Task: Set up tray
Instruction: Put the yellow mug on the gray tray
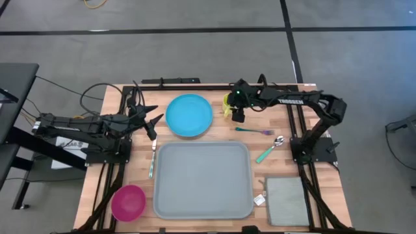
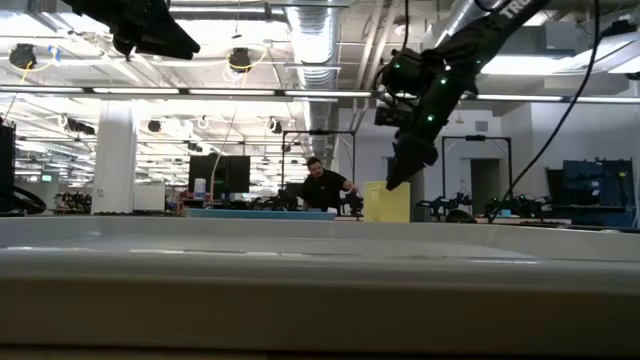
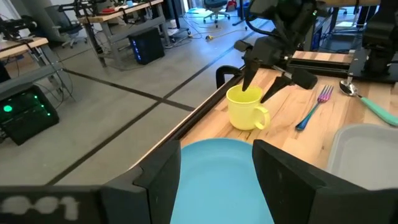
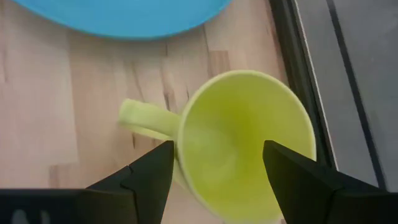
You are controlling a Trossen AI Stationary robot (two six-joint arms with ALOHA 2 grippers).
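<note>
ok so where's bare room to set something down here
The tray is bare, as is the wood between the pink bowl and left arm base. Crowded: the far right, where the right tool hovers over the yellow mug beside fork and spoon.

wooden table (image 1: pixel 214 140) carries tray (image 1: pixel 202 180), blue plate (image 1: pixel 189 115), yellow mug (image 3: pixel 246 107), pink bowl (image 1: pixel 128 201), grey cloth (image 1: pixel 286 201), cutlery.

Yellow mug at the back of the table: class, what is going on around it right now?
The right gripper hangs open just above the yellow mug, one finger over its mouth and one outside the rim, not gripping it. The mug stands upright on the table beside the blue plate. The left gripper waits open at the plate's other side. The tray holds nothing; fork, spoon and pink bowl lie outside it.
</note>
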